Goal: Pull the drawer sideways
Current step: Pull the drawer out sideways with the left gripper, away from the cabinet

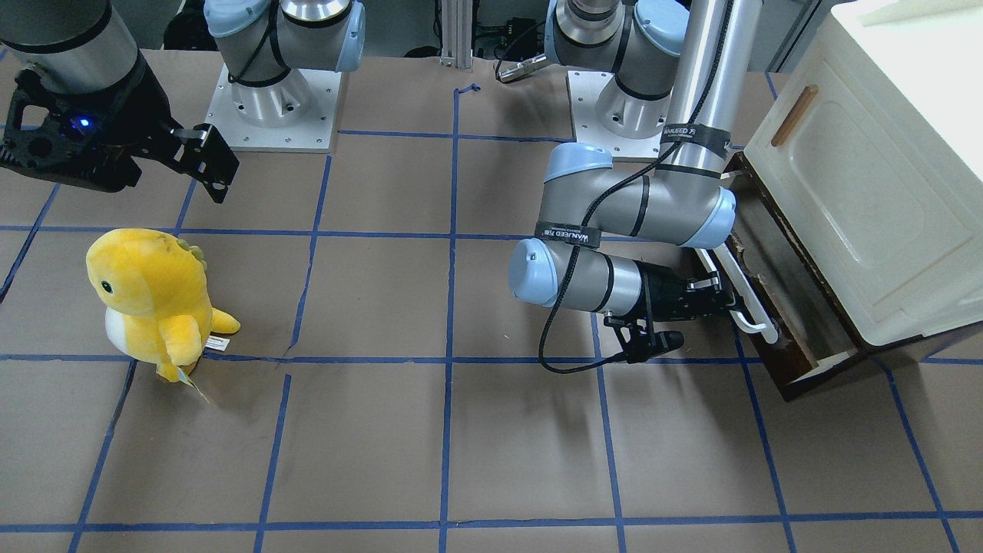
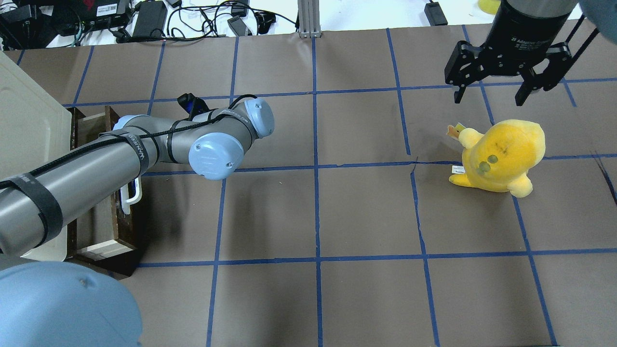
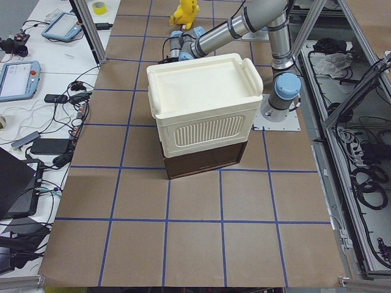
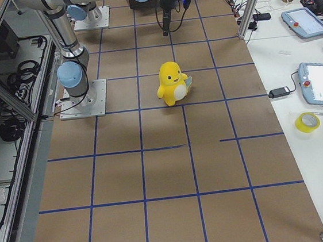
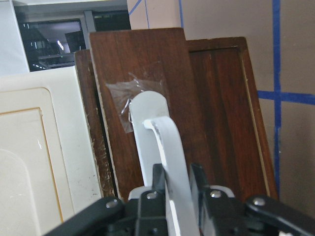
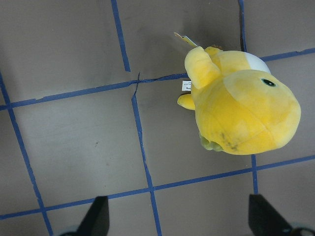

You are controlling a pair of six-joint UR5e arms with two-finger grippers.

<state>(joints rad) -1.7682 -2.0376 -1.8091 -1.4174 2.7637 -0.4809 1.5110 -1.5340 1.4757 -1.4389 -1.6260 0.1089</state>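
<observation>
1. Robotics lab, a bimanual test cell.
2. Two industrial arms (image 1: 637, 207) are bolted to metal base plates (image 1: 315, 130) on a table (image 1: 522, 461) papered brown and marked with a blue tape grid.
3. Aluminium extrusion framing (image 2: 305, 17) stands at the table edge.
4. White side benches (image 4: 293, 55) hold teach pendants (image 4: 321, 84), power bricks and loose cables (image 2: 150, 18), and a tape roll (image 4: 307, 122).
5. Coiled cable bundles (image 3: 366, 177) lie behind the rig.

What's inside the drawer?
The exposed part of the drawer shows only bare wooden floor. The rest is hidden under the cream cabinet and, from overhead, by the left arm.
</observation>
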